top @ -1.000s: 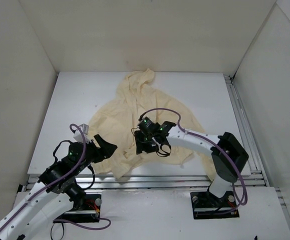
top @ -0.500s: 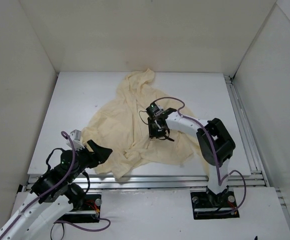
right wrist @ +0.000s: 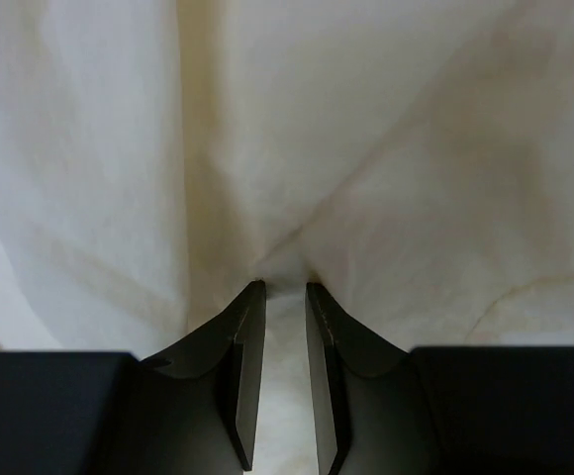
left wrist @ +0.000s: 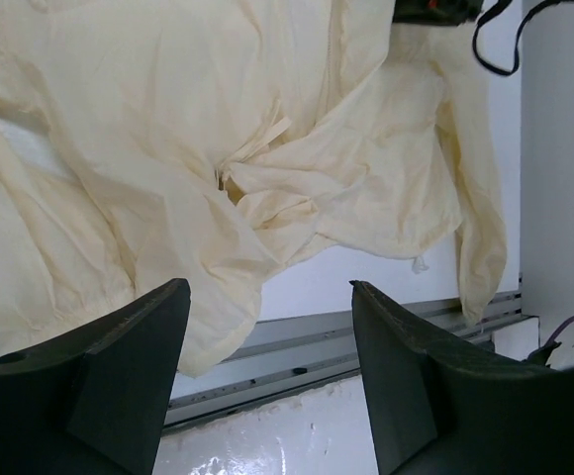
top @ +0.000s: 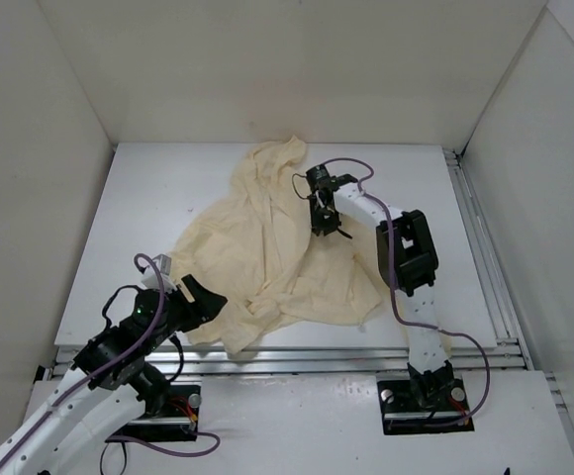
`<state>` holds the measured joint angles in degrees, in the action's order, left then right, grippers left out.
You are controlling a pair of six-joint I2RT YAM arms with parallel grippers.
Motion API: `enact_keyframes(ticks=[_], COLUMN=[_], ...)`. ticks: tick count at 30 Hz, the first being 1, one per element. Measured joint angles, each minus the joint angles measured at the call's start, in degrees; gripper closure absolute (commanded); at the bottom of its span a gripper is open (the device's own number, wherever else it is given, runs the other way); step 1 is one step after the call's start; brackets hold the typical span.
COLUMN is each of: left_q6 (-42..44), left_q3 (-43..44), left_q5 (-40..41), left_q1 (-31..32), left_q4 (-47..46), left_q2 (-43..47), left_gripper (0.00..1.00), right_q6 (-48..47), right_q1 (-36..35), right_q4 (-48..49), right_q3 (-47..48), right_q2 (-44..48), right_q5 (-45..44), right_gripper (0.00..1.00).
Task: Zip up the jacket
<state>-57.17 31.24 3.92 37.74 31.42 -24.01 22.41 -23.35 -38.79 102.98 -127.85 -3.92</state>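
- The jacket (top: 267, 247) lies open and rumpled on the white counter (top: 148, 198), a little left of the middle.
- Its hood (top: 282, 153) points to the far wall, and the body fans out toward the near edge.
- The near hem is bunched into folds, and the near-left part reaches the counter's near edge, by the metal rails (top: 317, 358).
- The right hand (right wrist: 285, 289) is far out over the jacket's upper right part, just right of the hood's base.
- Its fingers stand narrow, almost together, with a fold of the pale cloth pinched between the tips.
- In the right wrist view, creases in the cloth run in toward those tips from both sides.
- The right arm (top: 406, 257) is stretched from its near base toward the far side, with a purple cable (top: 351, 168) looping beside it.
- The left hand (left wrist: 269, 287) hangs at the near left, above the jacket's near-left edge.
- Its fingers are spread wide with nothing between them, and they are clear of the cloth.
- In the left wrist view, a knot of gathered folds (left wrist: 233, 183) lies beyond the left hand, in the jacket's middle.
- In the same view, a long flap (left wrist: 475, 228) at the right trails down to the near edge.
- The zipper cannot be picked out in any view.
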Motion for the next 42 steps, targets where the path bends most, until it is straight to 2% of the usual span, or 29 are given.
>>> enact_keyframes(ticks=[10, 13, 16, 18, 22, 27, 30, 35, 42], left_q6=[0.2, 0.76, 1.4, 1.81, 2.47, 2.47, 2.36, 2.01, 1.62], left_q3=[0.11, 0.59, 1.11, 1.33, 1.4, 1.4, 1.03, 0.07, -0.28], left_q5=[-1.73, -3.02, -4.07, -4.26, -4.37, -5.27, -5.73, -6.51, -6.73], left_q1=[-0.04, -0.44, -0.68, -0.68, -0.68, -1.11, -1.11, -1.49, -1.6], left_q4=[-1.84, -2.56, -3.37, -3.89, -5.01, -7.21, -8.39, -9.4, -9.4], left_q2=[-4.74, -7.5, -10.36, -11.76, -13.75, -16.79, -17.55, -15.93, -13.42], left_gripper=[0.37, 0.37, 0.37, 0.37, 0.38, 0.4, 0.4, 0.39, 0.39], right_q6=[-3.06, -4.11, -4.66, -4.66, -3.48, 3.67, 8.96, 16.46, 21.81], right_q1=[4.92, 5.84, 6.27, 6.47, 4.07, -6.19, -11.98, -14.51, -16.04], right_q4=[-8.44, -8.96, -9.33, -8.63, -8.83, -5.73, -3.3, -1.81, 0.37], right_q3=[25.62, 29.7, 29.9, 28.02, 13.81, -2.43, -10.45, -17.09, -17.25], right_q2=[-14.64, -16.59, -15.89, -13.81, 0.07, 18.84, 24.85, 24.28, 17.97], right_q5=[-2.86, -6.32, -7.65, -7.34, -5.6, -0.15, 2.97, 4.52, 4.61], right_gripper=[0.79, 0.78, 0.77, 0.75, 0.68, 0.59, 0.57, 0.58, 0.59])
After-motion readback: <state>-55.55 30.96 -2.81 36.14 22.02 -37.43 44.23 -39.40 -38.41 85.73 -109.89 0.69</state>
